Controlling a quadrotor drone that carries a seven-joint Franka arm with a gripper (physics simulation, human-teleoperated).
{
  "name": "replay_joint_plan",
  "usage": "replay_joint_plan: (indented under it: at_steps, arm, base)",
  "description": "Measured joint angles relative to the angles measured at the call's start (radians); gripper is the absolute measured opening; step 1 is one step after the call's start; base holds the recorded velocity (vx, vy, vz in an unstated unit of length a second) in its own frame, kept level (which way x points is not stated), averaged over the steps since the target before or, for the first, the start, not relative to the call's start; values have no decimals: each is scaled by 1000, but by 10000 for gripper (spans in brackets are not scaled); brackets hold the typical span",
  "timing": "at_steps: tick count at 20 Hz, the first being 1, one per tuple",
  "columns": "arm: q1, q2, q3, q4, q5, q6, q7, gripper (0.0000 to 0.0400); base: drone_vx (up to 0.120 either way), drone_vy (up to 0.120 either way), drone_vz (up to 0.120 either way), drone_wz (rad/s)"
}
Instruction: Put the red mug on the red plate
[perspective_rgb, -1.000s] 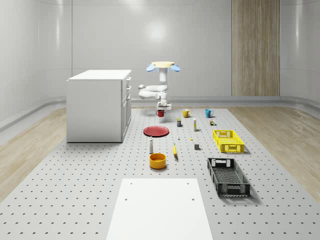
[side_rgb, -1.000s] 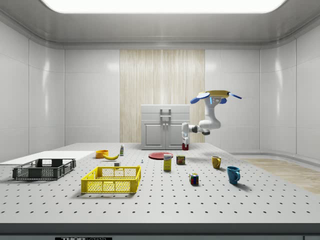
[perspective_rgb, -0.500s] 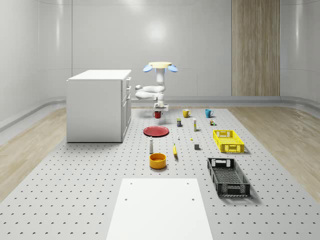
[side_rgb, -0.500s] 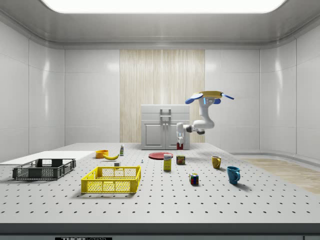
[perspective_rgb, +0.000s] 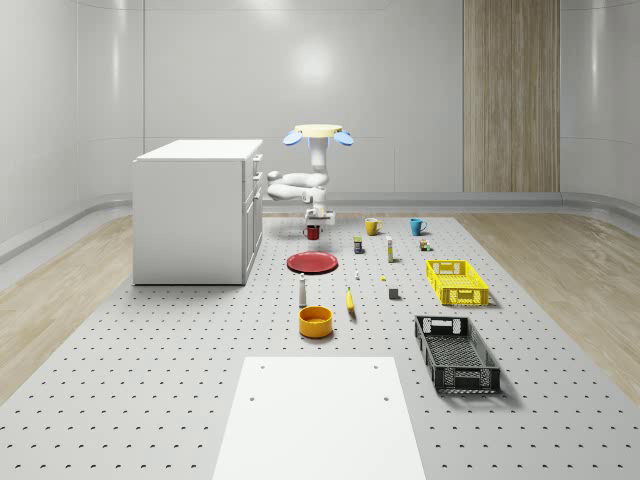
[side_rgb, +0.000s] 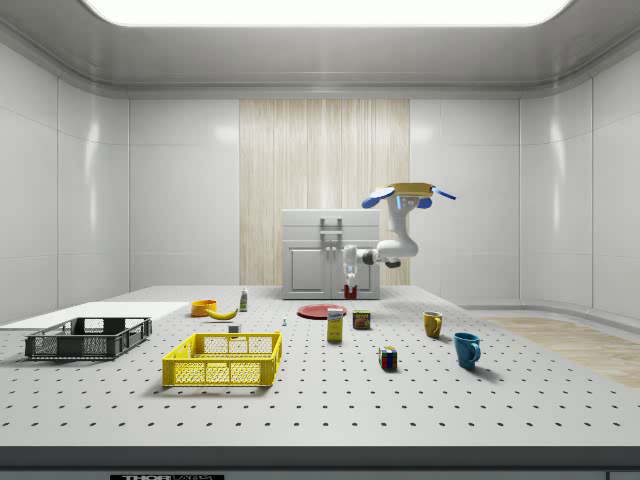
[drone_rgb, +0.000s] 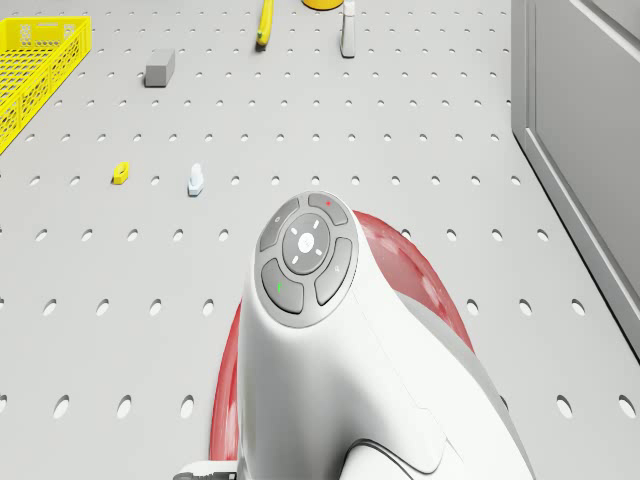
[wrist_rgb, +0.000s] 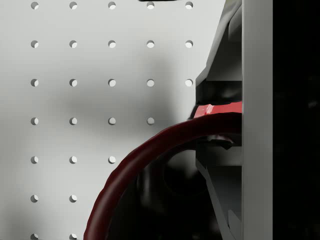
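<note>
1. A white cabinet (perspective_rgb: 198, 210) stands toward the left edge of the perforated counter (perspective_rgb: 150, 380) in the whole-scene view; it plays no part in the job.
2. Just right of the cabinet, the drone (perspective_rgb: 318, 133) hovers above the counter's far part, its arm folded down so that the gripper (perspective_rgb: 313, 225) hangs off the surface.
3. The fingers (wrist_rgb: 220, 150) are clamped on the rim of the red mug (perspective_rgb: 313, 232), as the wrist view shows, so the mug is lifted and carried, clear of the counter.
4. The red plate (perspective_rgb: 313, 262) lies flat below and just nearer the camera; in the drone view its rim (drone_rgb: 425, 285) curves out from under the arm.
5. Judged from this, the pickup is done and the carry nearly so; lowering the mug onto the plate and letting go remain.
6. Further right sit a yellow mug (perspective_rgb: 371, 226) and a blue mug (perspective_rgb: 417, 226), untouched.
</note>
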Motion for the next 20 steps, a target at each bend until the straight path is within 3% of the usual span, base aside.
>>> replay_joint_plan:
  at_steps: [4,20]
  arm:
    - [-1,-6,1,0,2,6,1,100]
    - [-7,-27,5,1,11,25,5,100]
  base:
    - [120,0,-100,0]
    - [120,8,0,0]
